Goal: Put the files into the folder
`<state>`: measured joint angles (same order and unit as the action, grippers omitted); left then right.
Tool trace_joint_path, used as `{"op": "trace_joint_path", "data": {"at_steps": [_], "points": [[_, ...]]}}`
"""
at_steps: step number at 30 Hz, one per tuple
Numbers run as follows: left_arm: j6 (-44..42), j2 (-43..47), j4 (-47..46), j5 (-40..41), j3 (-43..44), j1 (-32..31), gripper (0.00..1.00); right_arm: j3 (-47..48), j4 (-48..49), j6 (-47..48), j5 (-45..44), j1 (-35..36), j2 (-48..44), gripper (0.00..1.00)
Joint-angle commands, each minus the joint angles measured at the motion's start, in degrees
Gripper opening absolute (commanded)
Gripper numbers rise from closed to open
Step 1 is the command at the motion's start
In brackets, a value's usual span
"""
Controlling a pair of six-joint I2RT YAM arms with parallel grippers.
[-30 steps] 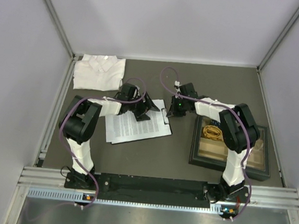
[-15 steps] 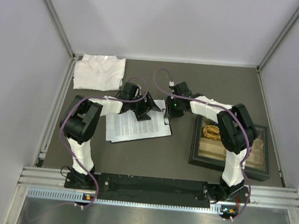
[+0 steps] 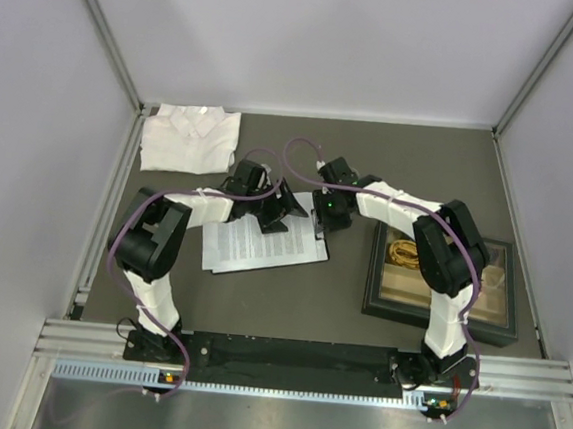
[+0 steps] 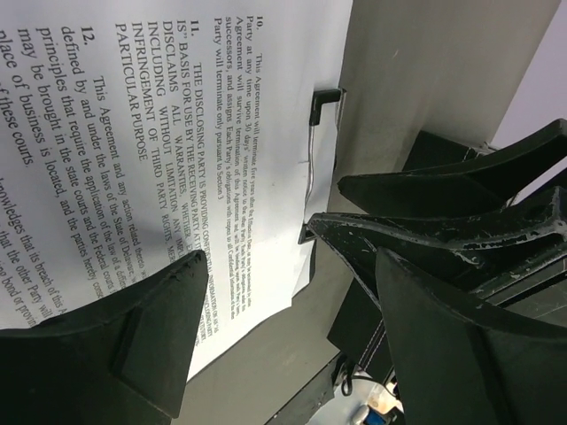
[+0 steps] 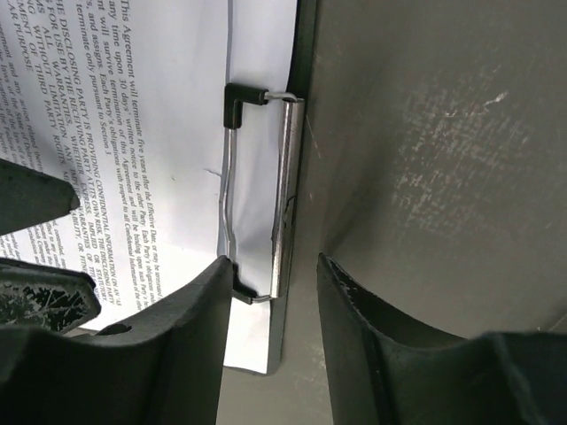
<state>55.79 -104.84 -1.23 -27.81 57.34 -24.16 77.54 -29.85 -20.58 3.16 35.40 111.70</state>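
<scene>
the files (image 3: 259, 240) lie on the folder (image 5: 306, 53) mid table (image 3: 422, 156), long axis left-right in the top view. the right arm (image 3: 393, 202), nearer, holds its jaws apart astride the silver clip (image 5: 285, 177) at the right end; the left arm (image 3: 207, 206) has its jaws apart over the paper.

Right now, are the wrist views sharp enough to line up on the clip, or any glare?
Right wrist: silver clip sharp, only a mild sheen, no washout. Left wrist: printed sheet legible, clip thin but clear; left gripper's fingers dark. Top external: even light, clip too small to judge.
</scene>
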Motion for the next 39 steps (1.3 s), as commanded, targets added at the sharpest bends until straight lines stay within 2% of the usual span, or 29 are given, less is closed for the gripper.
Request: {"op": "trace_joint_path", "data": {"at_steps": [1, 9, 18, 23, 29, 35, 39], "points": [[0.7, 3.4, -1.7, -0.1, -1.1, -0.3, 0.79, 3.5, -0.1, 0.0, -2.3, 1.2, -0.3, 0.41], [0.5, 4.6, -2.2, 0.6, -2.8, -0.1, 0.71, 6.0, -1.3, -0.3, -2.9, 1.4, -0.1, 0.42], [-1.0, 5.3, -0.8, 3.6, -5.0, 0.4, 0.7, 9.6, -4.3, -0.7, -5.4, 2.7, 4.5, 0.44], [-0.7, 3.9, -1.9, 4.5, -7.0, 0.5, 0.7, 10.4, -5.3, -0.8, -7.9, 3.6, 6.2, 0.39], [0.5, 2.7, -3.8, 5.0, -8.9, 0.6, 0.7, 11.2, -8.1, -1.5, -13.0, 4.9, 9.0, 0.38], [1.3, 3.0, -4.2, 5.3, -9.5, 0.5, 0.71, 10.8, -10.0, -4.5, -14.0, 5.8, 12.8, 0.34], [1.7, 3.1, -4.4, 5.5, -10.1, 0.5, 0.71, 14.3, -13.6, -5.0, -14.8, 5.9, 15.7, 0.34]]}}
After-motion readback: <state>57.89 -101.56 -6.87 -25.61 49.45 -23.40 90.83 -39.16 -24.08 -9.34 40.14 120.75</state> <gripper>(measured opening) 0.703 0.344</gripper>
